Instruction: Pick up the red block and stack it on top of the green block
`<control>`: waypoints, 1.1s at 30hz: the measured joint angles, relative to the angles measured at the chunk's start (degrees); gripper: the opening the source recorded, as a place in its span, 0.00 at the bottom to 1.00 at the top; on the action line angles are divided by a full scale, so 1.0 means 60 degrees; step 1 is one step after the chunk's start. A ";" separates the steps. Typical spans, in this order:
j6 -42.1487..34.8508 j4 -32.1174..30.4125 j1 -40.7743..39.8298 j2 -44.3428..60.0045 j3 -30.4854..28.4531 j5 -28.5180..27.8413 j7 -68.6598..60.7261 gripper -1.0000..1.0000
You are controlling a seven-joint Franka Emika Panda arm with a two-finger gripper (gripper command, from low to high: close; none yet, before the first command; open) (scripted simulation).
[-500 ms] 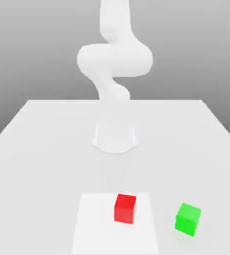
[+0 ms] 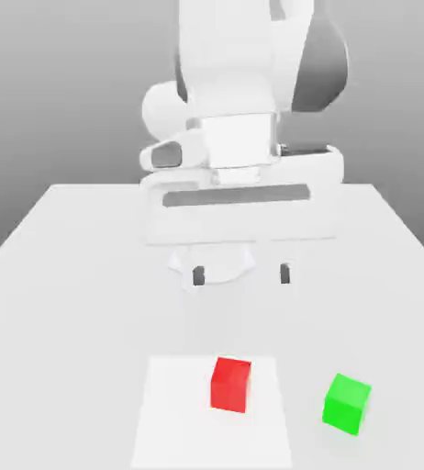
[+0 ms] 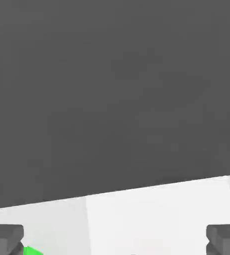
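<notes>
I keep the gripper (image 2: pixel 241 274) wide open; the red block (image 2: pixel 231 384), beside the green block (image 2: pixel 346 403), looks light, rigid, smooth, so I should grip opposite flat faces.

A small, bright red cube with smooth matte faces, the red block (image 2: pixel 230 384), sits flat and upright on the paler square patch of the white table in front of me, near that patch's far edge on the exterior view's right. A matching bright green matte cube, the green block (image 2: pixel 346 403), rests on the table to the exterior view's right of it, apart and slightly nearer the camera; my hand view catches just a green corner (image 3: pixel 31 251).
</notes>
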 joint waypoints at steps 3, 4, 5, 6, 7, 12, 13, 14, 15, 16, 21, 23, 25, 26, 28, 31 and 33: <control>0.0630 -0.0600 -0.0062 0.1006 0.0099 -0.0527 0.0734 0.50; 0.0847 -0.0783 -0.0062 0.1335 0.0080 -0.0792 0.1033 0.50; 0.1099 -0.0845 -0.0046 0.1665 0.0043 -0.0948 0.1194 0.50; 0.1370 -0.0849 -0.0029 0.1997 0.0010 -0.1049 0.1289 0.50; 0.1649 -0.0826 -0.0033 0.2333 0.0002 -0.1123 0.1348 0.50; 0.2807 -0.0662 0.0034 0.3699 -0.0086 -0.1236 0.1454 0.00; 0.2809 -0.0662 0.0034 0.3699 -0.0086 -0.1239 0.1457 0.00; 0.2811 -0.0662 0.0033 0.3699 -0.0085 -0.1245 0.1463 0.00; 0.2814 -0.0662 0.0032 0.3699 -0.0084 -0.1251 0.1469 0.00; 0.2816 -0.0662 0.0029 0.3699 -0.0083 -0.1256 0.1474 0.00; 0.2198 -0.0762 -0.0023 0.2968 -0.0024 -0.1245 0.1454 0.00; 0.1632 -0.0859 -0.0025 0.2312 -0.0001 -0.1158 0.1394 0.00; 0.1149 -0.0889 0.0056 0.1813 0.0075 -0.1088 0.1288 0.00; 0.0999 -0.0826 0.0161 0.1730 0.0149 -0.1089 0.1192 0.00; 0.0771 -0.0639 0.0398 0.1694 0.0312 -0.1112 0.0963 0.00; 0.0482 -0.0319 0.0755 0.1730 0.0559 -0.1153 0.0586 0.00; 0.0293 -0.0099 0.0993 0.1766 0.0721 -0.1173 0.0326 0.00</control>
